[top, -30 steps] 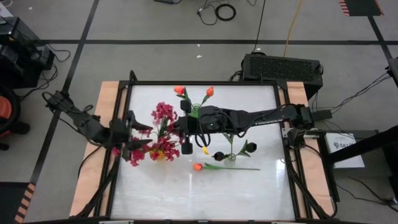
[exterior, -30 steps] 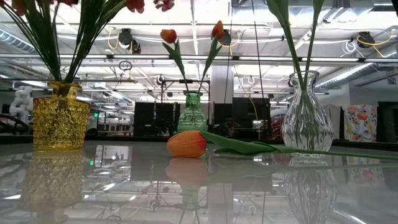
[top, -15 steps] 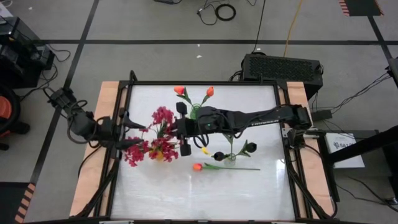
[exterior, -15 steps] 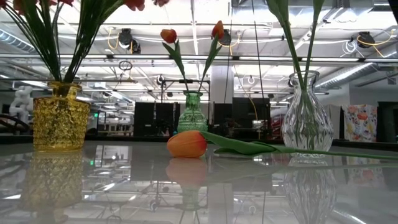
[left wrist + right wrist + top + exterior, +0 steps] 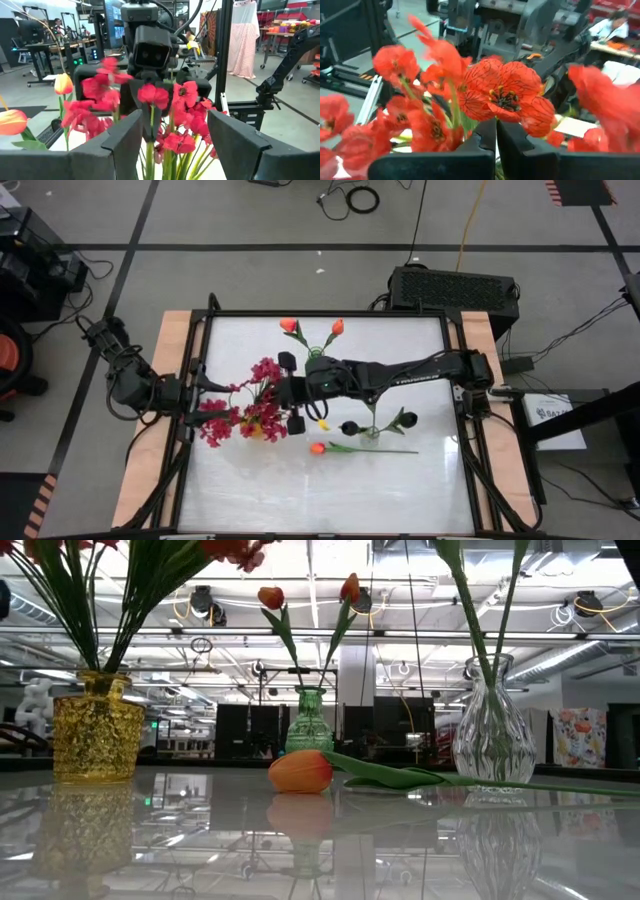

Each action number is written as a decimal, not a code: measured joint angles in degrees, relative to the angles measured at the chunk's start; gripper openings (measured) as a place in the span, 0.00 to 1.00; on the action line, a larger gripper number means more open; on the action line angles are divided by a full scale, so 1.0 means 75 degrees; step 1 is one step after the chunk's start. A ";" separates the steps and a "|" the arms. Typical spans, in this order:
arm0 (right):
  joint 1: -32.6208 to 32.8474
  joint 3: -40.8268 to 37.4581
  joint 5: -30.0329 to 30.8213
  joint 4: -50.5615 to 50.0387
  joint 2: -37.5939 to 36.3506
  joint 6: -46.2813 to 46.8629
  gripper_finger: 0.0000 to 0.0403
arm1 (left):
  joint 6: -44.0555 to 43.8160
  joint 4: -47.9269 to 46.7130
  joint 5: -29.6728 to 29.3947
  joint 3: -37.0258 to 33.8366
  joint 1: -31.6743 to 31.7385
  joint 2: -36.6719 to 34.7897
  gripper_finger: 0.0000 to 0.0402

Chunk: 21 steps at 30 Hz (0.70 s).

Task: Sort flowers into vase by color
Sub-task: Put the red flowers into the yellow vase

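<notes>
A yellow vase [image 5: 95,730] with crimson flowers [image 5: 235,422] stands at the table's left. A green vase [image 5: 308,720] holds two orange tulips [image 5: 290,326]. A clear vase [image 5: 490,735] holds black blooms [image 5: 350,428]. One orange tulip [image 5: 300,770] lies on its side on the table between them. My right gripper [image 5: 496,131] reaches across from the right, shut on a crimson flower [image 5: 264,370] above the yellow vase. My left gripper [image 5: 172,130] stands open at the table's left edge, facing the bunch and touching nothing. My right gripper is shut on the crimson flower below its bloom [image 5: 507,97], which stands just past the fingertips. The fingers [image 5: 485,137] hide the stem where they pinch it. They come nearly level from the table's right. The flower is held up among the yellow vase's blooms; its lower end is hidden.
The lying tulip's green stem [image 5: 385,449] runs toward the table's right, past the clear vase's foot. Bare white table [image 5: 330,500] lies along the near edge. A black box [image 5: 455,288] sits beyond the far right corner.
My left gripper has drawn back toward the table's left edge, away from the crimson bunch, staying open. My right gripper has gone a little down and toward the left with its crimson flower, whose blooms now hang lower over the yellow vase.
</notes>
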 joint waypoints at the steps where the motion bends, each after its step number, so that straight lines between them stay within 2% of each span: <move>1: 0.0000 0.0000 -0.0059 -0.0041 0.0015 0.0034 0.00 | 0.0018 -0.0003 -0.0027 0.0000 -0.0025 0.0000 0.57; 5: 0.0000 0.0000 -0.0082 -0.0076 0.0022 0.0304 0.03 | 0.0009 -0.0026 -0.0039 0.0000 -0.0098 0.0025 0.57; 8: 0.0000 0.0000 -0.0078 -0.0150 0.0001 0.0510 0.10 | -0.0015 -0.0036 -0.0065 -0.0007 -0.0155 0.0065 0.57; 17: 0.0023 0.0000 -0.0042 -0.0525 -0.0507 0.0510 0.44 | -0.0492 -0.0569 -0.0266 -0.0058 -0.0304 0.0119 0.57; 21: 0.0023 0.0000 -0.0041 -0.0822 -0.0848 0.0512 0.56 | -0.0467 -0.0541 -0.0303 -0.0058 -0.0396 0.0117 0.57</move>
